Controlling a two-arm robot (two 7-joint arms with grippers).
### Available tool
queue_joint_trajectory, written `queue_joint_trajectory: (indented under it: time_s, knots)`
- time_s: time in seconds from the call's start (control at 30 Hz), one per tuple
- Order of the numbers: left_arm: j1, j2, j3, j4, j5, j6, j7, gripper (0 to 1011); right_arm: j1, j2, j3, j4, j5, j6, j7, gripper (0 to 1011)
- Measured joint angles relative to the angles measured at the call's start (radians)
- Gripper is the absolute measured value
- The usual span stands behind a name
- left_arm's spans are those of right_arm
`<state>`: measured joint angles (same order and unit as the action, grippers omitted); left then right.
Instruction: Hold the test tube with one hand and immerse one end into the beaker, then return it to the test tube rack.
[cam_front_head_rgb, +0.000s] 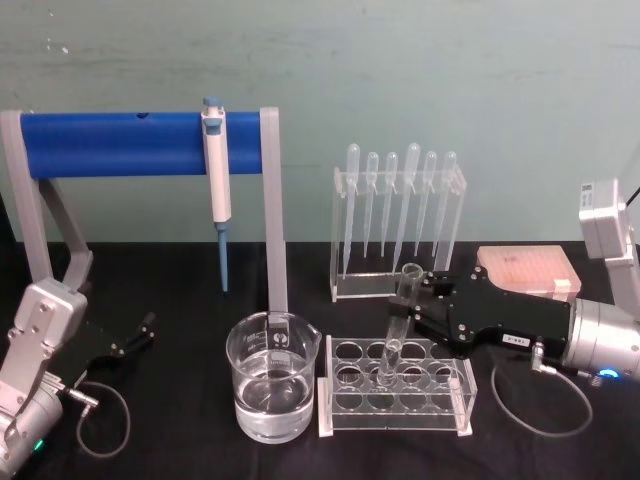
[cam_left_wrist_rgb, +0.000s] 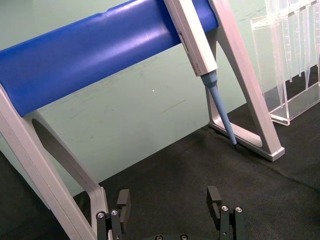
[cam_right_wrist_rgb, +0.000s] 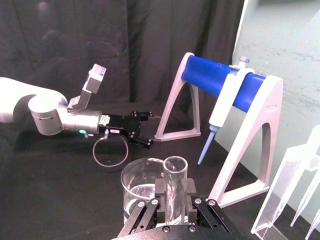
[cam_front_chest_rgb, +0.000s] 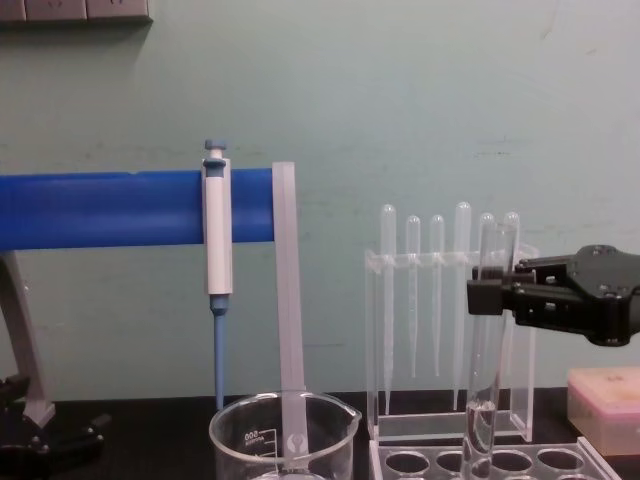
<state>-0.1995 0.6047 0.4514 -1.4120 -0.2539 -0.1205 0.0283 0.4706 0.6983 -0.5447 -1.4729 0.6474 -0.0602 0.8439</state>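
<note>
Right gripper (cam_front_head_rgb: 415, 297) is clamped around the test tube (cam_front_head_rgb: 398, 325) near its rim — tube's upright, bottom end being lowered into a hole of the clear rack (cam_front_head_rgb: 395, 385), just beside the beaker (cam_front_head_rgb: 272, 375). Left gripper (cam_front_head_rgb: 138, 333) rests spread open on the table (cam_front_head_rgb: 180, 440), well apart.

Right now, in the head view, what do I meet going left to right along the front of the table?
Left gripper, open and idle → beaker → clear rack with the test tube being lowered into it → right gripper, shut on the tube's upper part.
</note>
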Motion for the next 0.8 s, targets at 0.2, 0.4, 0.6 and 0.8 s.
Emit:
queue_joint_trajectory:
  time_s: [0.2,0.4,0.6,0.8]
  knots:
    - [0.000,0.000,0.000,0.000,0.000,0.000,0.000,1000,-0.005,-0.011,-0.001,0.024,-0.009,-0.013,0.007,224]
    - [0.000,0.000,0.000,0.000,0.000,0.000,0.000,1000,-0.015,-0.016,-0.002,0.033,-0.021,-0.023,0.007,224]
    - [0.000,0.000,0.000,0.000,0.000,0.000,0.000,1000,-0.026,-0.027,-0.001,0.043,-0.030,-0.048,0.009,224]
    - [0.000,0.000,0.000,0.000,0.000,0.000,0.000,1000,-0.029,-0.037,0.001,0.060,-0.042,-0.065,0.015,224]
